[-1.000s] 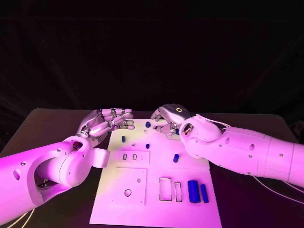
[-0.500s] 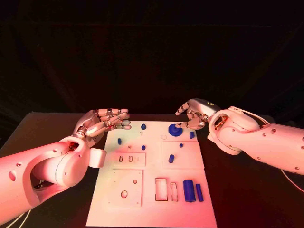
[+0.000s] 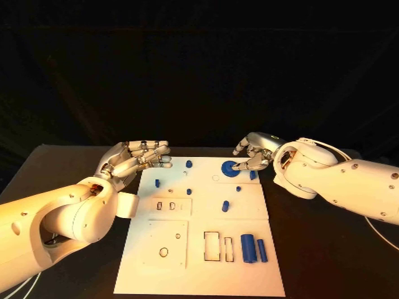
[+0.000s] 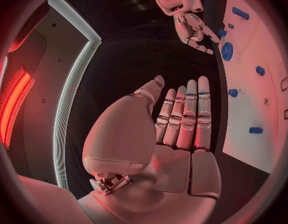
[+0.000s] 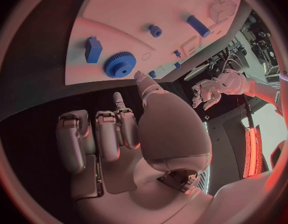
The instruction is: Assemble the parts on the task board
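Right hand (image 3: 258, 151) is held empty, fingers mostly curled in, just beside a round toothed blue gear (image 3: 229, 167) lying flat on the white task board (image 3: 199, 261).

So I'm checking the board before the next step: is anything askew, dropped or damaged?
Nothing stands out. The task board lies flat on the black table, with the blue gear, cylinder and other blue parts on it. Both the left hand and right hand hold nothing.

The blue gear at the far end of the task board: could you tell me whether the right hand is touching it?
Cannot tell. In the head view the right hand overlaps the blue gear; in the right wrist view a fingertip ends at its rim, with no clear gap or contact.
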Tool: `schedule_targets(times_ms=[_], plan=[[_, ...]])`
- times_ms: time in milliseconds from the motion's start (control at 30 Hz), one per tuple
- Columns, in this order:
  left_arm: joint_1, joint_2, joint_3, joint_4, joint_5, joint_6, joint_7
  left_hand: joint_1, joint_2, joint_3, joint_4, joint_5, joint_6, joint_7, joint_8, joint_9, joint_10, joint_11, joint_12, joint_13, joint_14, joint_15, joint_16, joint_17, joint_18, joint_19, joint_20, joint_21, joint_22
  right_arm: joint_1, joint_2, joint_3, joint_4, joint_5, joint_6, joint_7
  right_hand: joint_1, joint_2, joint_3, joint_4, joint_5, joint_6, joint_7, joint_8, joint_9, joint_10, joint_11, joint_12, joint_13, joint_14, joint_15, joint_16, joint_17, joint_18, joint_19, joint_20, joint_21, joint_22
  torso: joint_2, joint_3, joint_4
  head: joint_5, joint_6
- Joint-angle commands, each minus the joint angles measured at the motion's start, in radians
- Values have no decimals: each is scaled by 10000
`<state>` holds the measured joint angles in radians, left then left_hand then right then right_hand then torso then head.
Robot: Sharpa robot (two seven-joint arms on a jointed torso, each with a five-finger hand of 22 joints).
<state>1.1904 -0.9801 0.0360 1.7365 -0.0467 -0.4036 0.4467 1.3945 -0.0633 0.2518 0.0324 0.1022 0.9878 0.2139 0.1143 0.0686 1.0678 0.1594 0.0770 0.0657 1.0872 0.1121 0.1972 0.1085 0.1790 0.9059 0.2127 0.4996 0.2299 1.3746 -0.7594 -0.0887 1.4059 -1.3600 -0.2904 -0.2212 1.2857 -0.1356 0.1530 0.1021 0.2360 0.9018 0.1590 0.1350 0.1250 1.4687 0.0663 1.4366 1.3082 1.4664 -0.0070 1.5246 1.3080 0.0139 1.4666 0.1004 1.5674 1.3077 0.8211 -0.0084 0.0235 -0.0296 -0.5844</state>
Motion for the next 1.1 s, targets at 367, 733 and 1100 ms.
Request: schedule_targets(times_ms=[367,733,1100], plan=[[13,-15,8,30,-43,214,-49,-50,-4,33,-30,11,-16,52,-48,-8,11,51,-64,3,-50,53,-70,-15,-8,-91,-17,63,16,-72,393,-45,-351,-65,480,-284,167,8,-70,-10,51,-85,24,99,20,104,88,94,1364,884,81,87,1863,-139,1042,85,34,2631,36,16,29,133,-99],[14,2,8,19,-43,192,-50,-49,5,46,-38,12,-21,60,-58,-9,3,56,-75,2,-55,56,-82,-16,-7,-104,-15,72,21,-142,530,-66,-533,-174,665,-274,219,61,-63,-11,52,-45,20,165,40,131,87,150,1424,894,86,115,1915,-139,1042,95,34,2631,43,16,31,159,-139],[14,15,8,7,-43,188,-50,-47,7,58,-51,12,-31,65,-72,-10,-9,62,-88,1,-63,60,-96,-18,-7,-120,-12,83,27,-206,627,-83,-659,-208,722,-258,300,147,-31,-34,53,4,12,241,63,159,83,205,1484,904,87,145,1969,-139,1042,101,34,2631,47,9,33,119,-123]])
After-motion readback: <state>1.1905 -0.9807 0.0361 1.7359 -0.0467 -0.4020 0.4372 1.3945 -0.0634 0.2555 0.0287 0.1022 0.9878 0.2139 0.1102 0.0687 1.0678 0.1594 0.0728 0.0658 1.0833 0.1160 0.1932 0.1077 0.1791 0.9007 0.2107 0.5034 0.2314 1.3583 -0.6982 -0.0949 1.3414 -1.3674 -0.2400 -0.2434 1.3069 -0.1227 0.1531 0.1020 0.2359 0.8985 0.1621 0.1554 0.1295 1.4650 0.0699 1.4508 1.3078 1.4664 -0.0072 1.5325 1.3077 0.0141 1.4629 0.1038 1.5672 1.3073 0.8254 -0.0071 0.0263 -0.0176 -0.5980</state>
